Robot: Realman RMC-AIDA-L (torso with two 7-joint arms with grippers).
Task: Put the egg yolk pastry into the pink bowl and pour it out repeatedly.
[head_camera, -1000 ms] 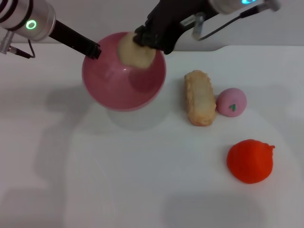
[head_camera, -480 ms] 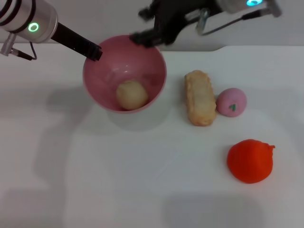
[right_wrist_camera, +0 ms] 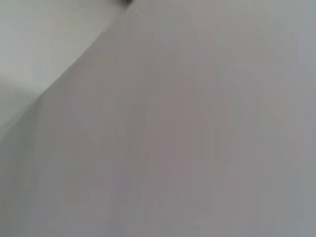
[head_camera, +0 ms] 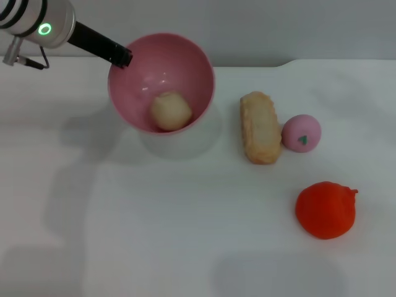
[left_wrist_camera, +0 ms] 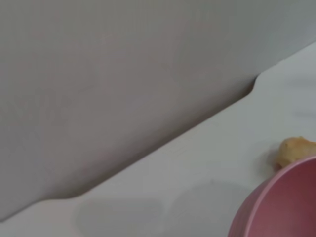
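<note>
The pink bowl (head_camera: pixel 185 62) is held off the white table at the back left and tips a little toward me. My left gripper (head_camera: pixel 125 59) is shut on its far-left rim, and the arm reaches in from the upper left corner. The egg yolk pastry (head_camera: pixel 171 111), a pale cream ball, lies inside the bowl against its near wall. In the left wrist view only a piece of the pink bowl (left_wrist_camera: pixel 281 202) shows, with an end of the bread (left_wrist_camera: pixel 295 150) past its rim. My right gripper is out of view; the right wrist view shows only bare grey surface.
A long golden-brown bread piece (head_camera: pixel 260 127) lies right of the bowl, with a pink ball with a green mark (head_camera: pixel 301 132) touching its right side. An orange-red lumpy object (head_camera: pixel 325 209) sits nearer the front right. A grey wall runs behind the table's back edge.
The right gripper let the pastry drop into the bowl, then pulled up and out of view. The left gripper has kept the bowl at about the same height, with the pastry resting inside.
</note>
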